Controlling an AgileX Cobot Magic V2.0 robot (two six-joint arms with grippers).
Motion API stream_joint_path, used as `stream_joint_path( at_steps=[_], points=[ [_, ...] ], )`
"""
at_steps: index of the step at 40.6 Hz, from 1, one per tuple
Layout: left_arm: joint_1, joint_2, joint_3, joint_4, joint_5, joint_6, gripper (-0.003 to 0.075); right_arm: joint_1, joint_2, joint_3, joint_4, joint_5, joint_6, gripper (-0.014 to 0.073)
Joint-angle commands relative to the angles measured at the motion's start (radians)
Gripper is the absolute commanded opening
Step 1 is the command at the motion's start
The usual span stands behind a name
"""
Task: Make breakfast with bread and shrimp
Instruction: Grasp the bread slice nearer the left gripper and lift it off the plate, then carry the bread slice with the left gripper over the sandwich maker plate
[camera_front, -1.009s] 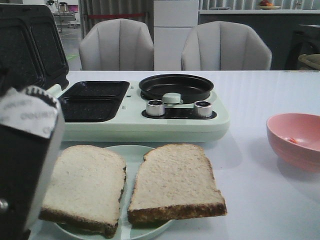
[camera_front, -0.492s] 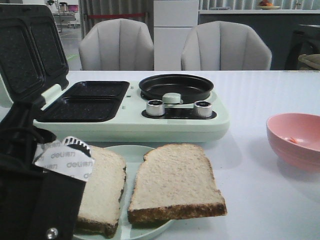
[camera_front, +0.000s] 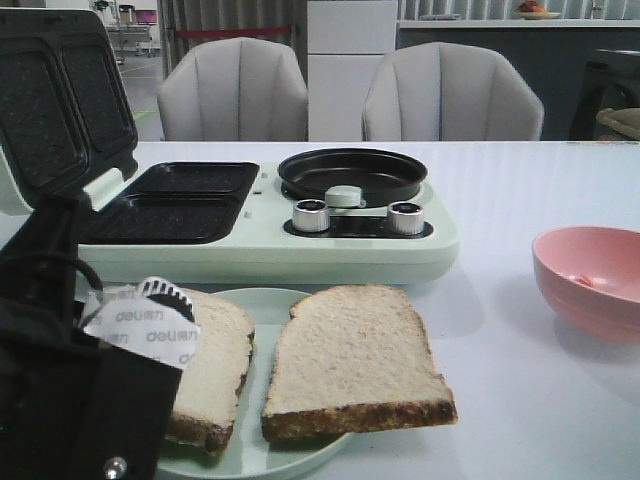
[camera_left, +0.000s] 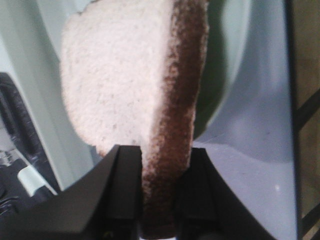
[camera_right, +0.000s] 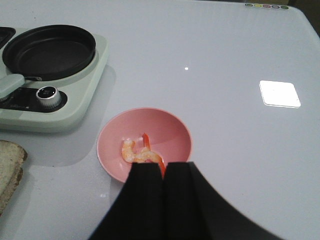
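Observation:
Two slices of bread lie on a pale green plate (camera_front: 262, 300) at the front. My left arm (camera_front: 80, 400) covers the near left part of the left slice (camera_front: 215, 355). In the left wrist view my left gripper (camera_left: 159, 155) is shut on that slice's brown crust edge (camera_left: 120, 85). The right slice (camera_front: 350, 355) lies flat, untouched. The shrimp (camera_right: 140, 155) lies in a pink bowl (camera_right: 170, 130) at the right, and shows small in the front view (camera_front: 585, 281). My right gripper (camera_right: 164, 167) is shut and empty, held well above the table.
A pale green breakfast maker (camera_front: 270, 250) stands behind the plate. It has an open black lid (camera_front: 60, 100), grill plates (camera_front: 180, 200), a round black pan (camera_front: 352, 172) and two knobs. Two grey chairs stand beyond the table. The pink bowl (camera_front: 580, 315) sits near the right edge.
My left arm dropped in over the left slice and closed on its near crust. That edge now sits slightly raised. The right slice shifted a little.

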Motion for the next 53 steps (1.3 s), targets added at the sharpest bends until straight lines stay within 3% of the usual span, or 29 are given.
stream_joint_path(
  at_steps=[1, 14, 15, 26, 31, 43, 53],
  points=[
    [-0.028, -0.044, -0.02, 0.022, 0.11, -0.052, 0.0098, -0.004, 0.013, -0.028, 0.0, -0.073, -0.003, 0.0008],
    [-0.131, -0.156, -0.02, 0.012, 0.4, -0.079, 0.01, -0.004, 0.013, -0.028, 0.0, -0.073, -0.003, 0.0008],
    [-0.133, -0.221, -0.02, 0.062, 0.483, -0.079, 0.01, -0.004, 0.013, -0.028, 0.0, -0.073, -0.003, 0.0008],
    [-0.099, -0.36, -0.03, 0.257, 0.466, -0.079, 0.01, -0.004, 0.013, -0.028, 0.0, -0.073, -0.003, 0.0008],
    [0.01, -0.361, -0.091, 0.274, 0.363, -0.08, 0.01, -0.004, 0.013, -0.028, 0.0, -0.073, -0.003, 0.0008],
    [0.399, -0.312, -0.342, 0.274, -0.126, -0.08, 0.01, -0.004, 0.013, -0.028, 0.0, -0.073, -0.003, 0.0008],
    [0.591, -0.119, -0.551, 0.274, -0.228, -0.057, 0.01, -0.004, 0.013, -0.028, 0.0, -0.073, -0.003, 0.0008]
  ],
)
